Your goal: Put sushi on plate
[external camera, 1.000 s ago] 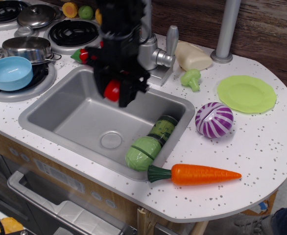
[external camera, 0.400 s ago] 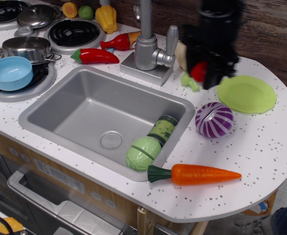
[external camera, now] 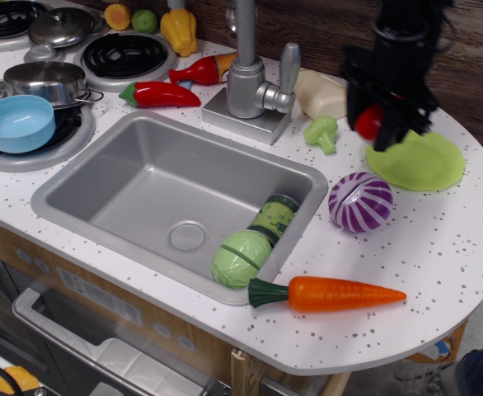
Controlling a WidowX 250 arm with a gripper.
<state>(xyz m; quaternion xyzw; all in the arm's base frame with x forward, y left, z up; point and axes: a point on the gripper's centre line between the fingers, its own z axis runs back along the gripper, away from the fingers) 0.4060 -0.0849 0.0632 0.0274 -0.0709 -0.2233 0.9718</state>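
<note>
Sushi carried in the gripper above the left edge of the plate; release not yet made.

The gripper (external camera: 379,124) is closed on the sushi (external camera: 368,121), its red top showing between the fingers, at the far right of the counter over the left rim of the lime-green plate (external camera: 423,162). Judgement: shift a little right so the piece is over the plate's centre, lower until nearly touching, then open; dropping from here risks it rolling off toward the broccoli (external camera: 321,132). Count: one sushi, one plate, one purple cabbage (external camera: 360,202), one carrot (external camera: 328,294), one broccoli, one red chili pepper (external camera: 159,95), one light blue bowl (external camera: 16,122), one sink (external camera: 134,186) containing a green cabbage (external camera: 240,256).
</note>
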